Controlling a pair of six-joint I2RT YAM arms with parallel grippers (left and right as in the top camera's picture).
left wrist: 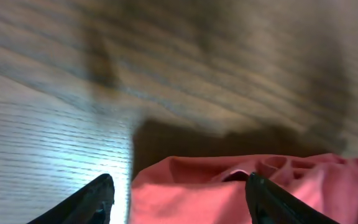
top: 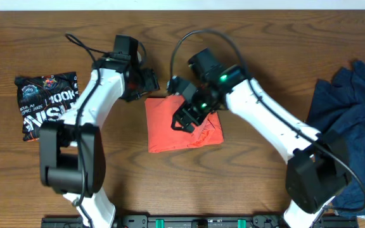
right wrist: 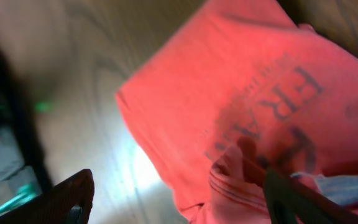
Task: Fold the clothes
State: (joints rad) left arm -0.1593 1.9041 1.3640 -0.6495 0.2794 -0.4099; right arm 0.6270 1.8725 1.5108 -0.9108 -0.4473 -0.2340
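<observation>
Black printed shirt [top: 48, 104] lies folded at the left of the wooden table [top: 246, 183], well apart from the left gripper [top: 152, 81], whose fingers stand apart at the far left corner of the red shirt [top: 170, 136]. That shirt lies folded at mid-table. The right gripper [top: 184, 120] hangs over it with fingers spread wide, and navy clothes [top: 353, 101] are heaped at the far right.

The overhead view is sharp and evenly bright, with only soft, short shadows falling on the wooden table [top: 246, 171] and the red shirt [top: 163, 136]. The left wrist view is smeared throughout, with pale glare on the wood at lower left and a dark shadow just beyond the shirt's edge. The right wrist view is blurred too, the shirt's lettering [right wrist: 291, 118] smudged, white glare beside its corner, the left edge dim.
</observation>
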